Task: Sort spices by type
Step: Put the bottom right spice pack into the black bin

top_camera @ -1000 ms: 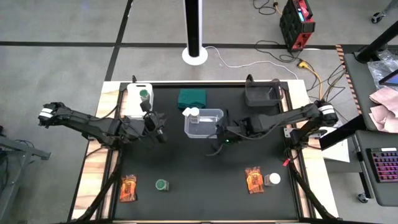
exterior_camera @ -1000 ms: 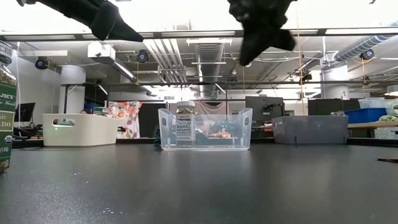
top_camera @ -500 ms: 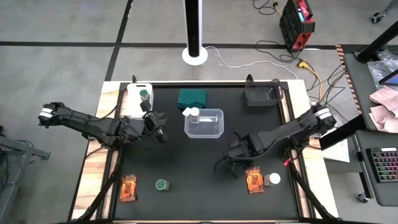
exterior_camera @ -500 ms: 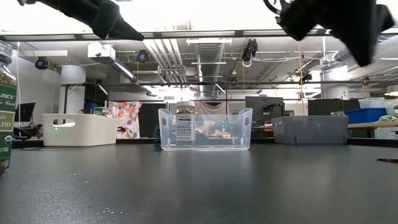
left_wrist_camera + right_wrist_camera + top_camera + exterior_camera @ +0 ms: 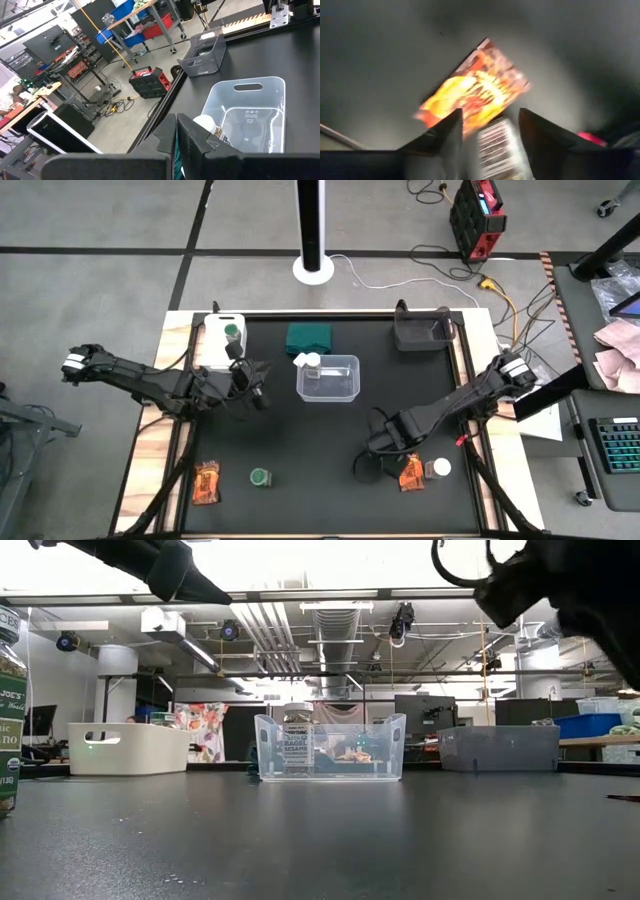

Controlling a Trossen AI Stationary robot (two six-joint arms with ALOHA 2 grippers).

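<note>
Right gripper (image 5: 487, 132) parted over flat orange-red packet (image 5: 472, 87).

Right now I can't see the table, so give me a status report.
Left gripper shut, waiting mid-table. Right gripper open above an orange packet, nothing held. White-lidded jar right beside that packet.
</note>
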